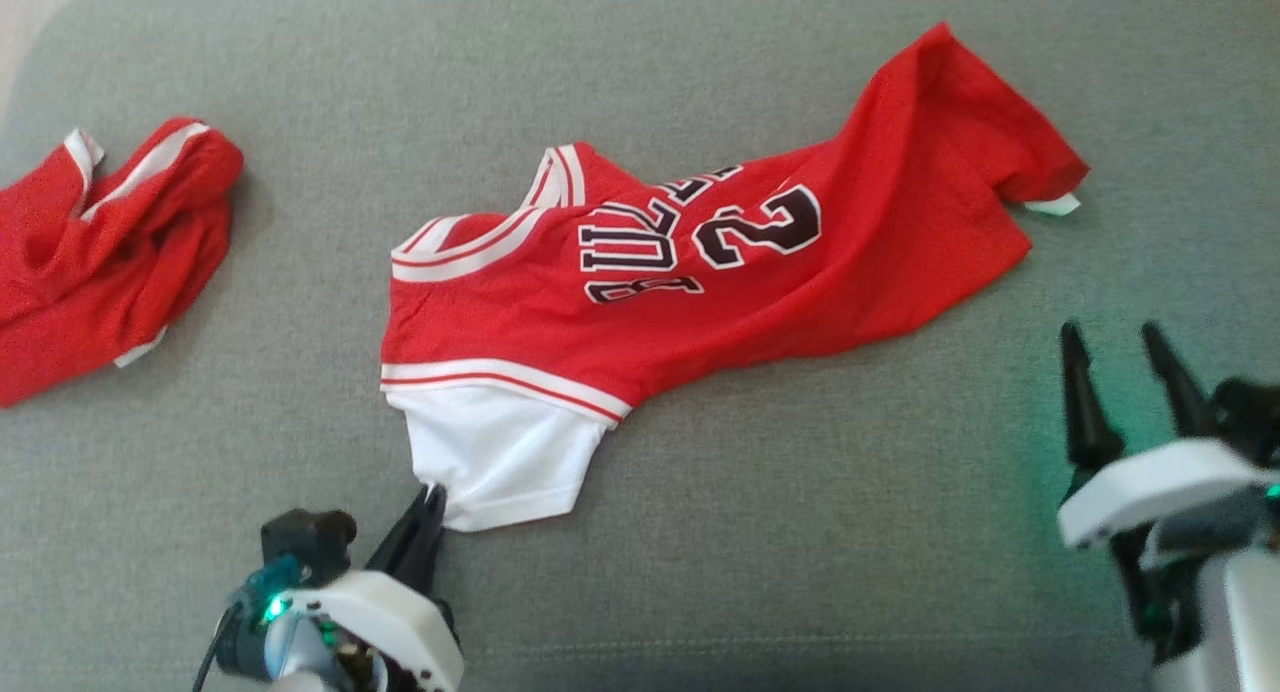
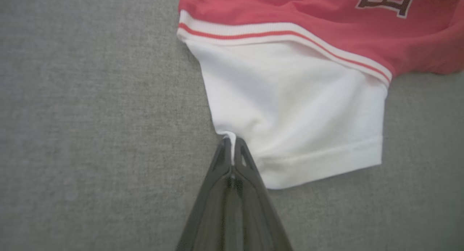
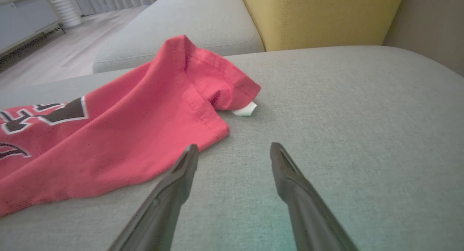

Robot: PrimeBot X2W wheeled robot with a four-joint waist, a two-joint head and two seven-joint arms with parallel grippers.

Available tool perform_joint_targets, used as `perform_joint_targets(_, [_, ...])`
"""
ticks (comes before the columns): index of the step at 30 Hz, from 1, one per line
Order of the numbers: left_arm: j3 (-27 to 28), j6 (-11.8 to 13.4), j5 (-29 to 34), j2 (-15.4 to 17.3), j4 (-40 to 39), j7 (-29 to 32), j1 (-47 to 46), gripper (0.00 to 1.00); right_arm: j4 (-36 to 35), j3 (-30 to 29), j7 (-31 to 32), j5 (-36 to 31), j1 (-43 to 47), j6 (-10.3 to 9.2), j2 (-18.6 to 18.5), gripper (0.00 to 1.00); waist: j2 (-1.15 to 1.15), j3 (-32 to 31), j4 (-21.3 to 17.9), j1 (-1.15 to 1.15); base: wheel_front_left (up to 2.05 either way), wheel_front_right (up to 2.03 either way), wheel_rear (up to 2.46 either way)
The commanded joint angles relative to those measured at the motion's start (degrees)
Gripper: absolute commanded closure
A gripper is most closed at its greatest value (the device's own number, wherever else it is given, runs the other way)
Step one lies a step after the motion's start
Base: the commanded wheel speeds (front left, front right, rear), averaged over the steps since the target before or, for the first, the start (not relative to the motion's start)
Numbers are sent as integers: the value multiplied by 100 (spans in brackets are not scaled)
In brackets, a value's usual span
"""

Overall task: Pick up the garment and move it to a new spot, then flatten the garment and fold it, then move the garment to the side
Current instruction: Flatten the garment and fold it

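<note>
The red jersey [image 1: 700, 292], trimmed in white and lettered in black, is spread rumpled across the grey sofa [image 1: 700, 592]. Its white sleeve [image 1: 500, 452] is pinched at the corner by the closed left gripper [image 1: 432, 492]. The right gripper [image 1: 1110, 329] is held with fingers apart, clear of the hem.

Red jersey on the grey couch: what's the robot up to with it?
The robot's left gripper is shut on the hem corner of the white sleeve of the red basketball jersey with black lettering, which lies rumpled on the grey fabric cushion. The right gripper hangs open near the jersey's other end, touching nothing. A second crumpled red garment lies further left.
</note>
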Motion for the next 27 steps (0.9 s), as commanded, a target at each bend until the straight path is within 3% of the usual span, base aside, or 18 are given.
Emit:
perform_joint_targets(1, [104, 35, 23, 67, -64, -46, -256, 100, -103, 47, 78, 25, -401, -4, -165, 0, 0, 112, 57, 0, 0, 0, 0])
perform_joint_targets(17, [-86, 16, 60, 45, -37, -375, -896, 100, 1379, 355, 809, 293, -1711, -4, -675, 0, 0, 616, 375, 0, 0, 0, 0])
perform_joint_targets(20, [-80, 33, 58, 55, -26, -459, -936, 100, 1515, 423, 818, 374, -1798, -4, -707, 20, 0, 635, 383, 0, 0, 0, 0])
perform_joint_targets(22, [-74, 40, 53, 69, -19, -508, -955, 100, 1574, 476, 812, 441, -1836, -4, -720, 100, 0, 635, 382, 0, 0, 0, 0])
perform_joint_targets(27, [-33, 80, 76, 127, -85, -772, -1010, 100, 1546, 544, 558, 609, -1832, -4, -774, 100, 0, 602, 377, 0, 0, 0, 0])
